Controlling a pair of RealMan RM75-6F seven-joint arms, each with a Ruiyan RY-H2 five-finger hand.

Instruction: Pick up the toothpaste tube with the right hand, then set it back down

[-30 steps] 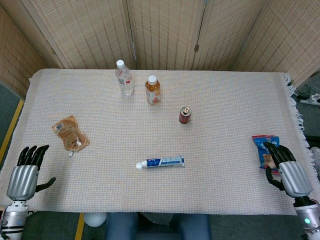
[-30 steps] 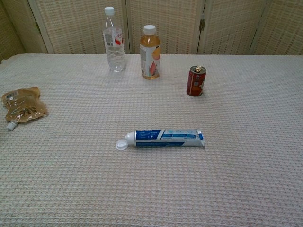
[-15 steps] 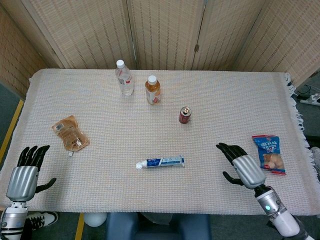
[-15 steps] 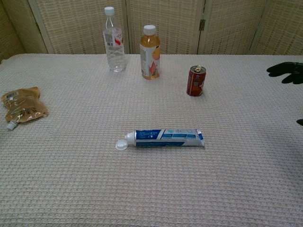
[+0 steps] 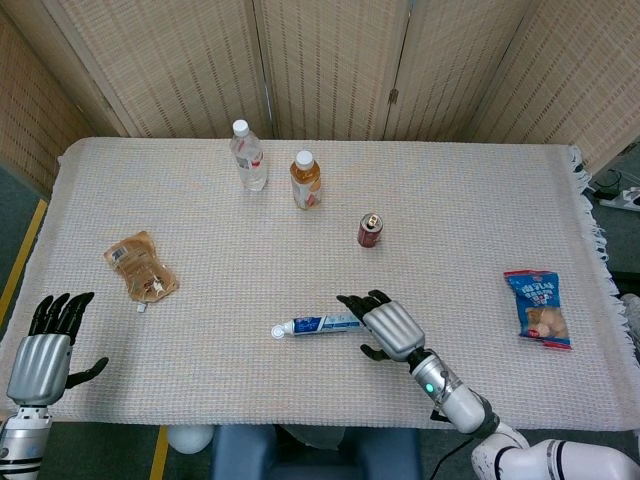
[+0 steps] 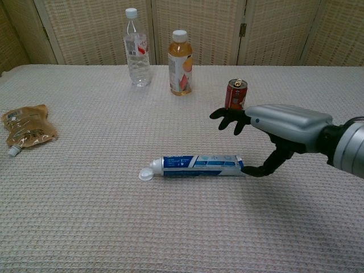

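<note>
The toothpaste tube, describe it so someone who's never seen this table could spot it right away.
On the cloth-covered table, look to the near middle, in front of the red can and just beside the right hand. There lies the toothpaste tube, flat, its white cap pointing left. It is the only long, thin blue-and-white thing; the bottles and can stand upright.

A clear water bottle [image 5: 249, 156] and an orange drink bottle [image 5: 306, 180] stand near each other at the far side of the cloth-covered desk [image 5: 470, 200], a red can [image 5: 370, 230] upright nearer the middle. A brown pouch [image 5: 140, 266] lies flat at one side, a blue-and-red snack packet [image 5: 538, 307] at the other, before woven screens [image 5: 330, 60].
</note>
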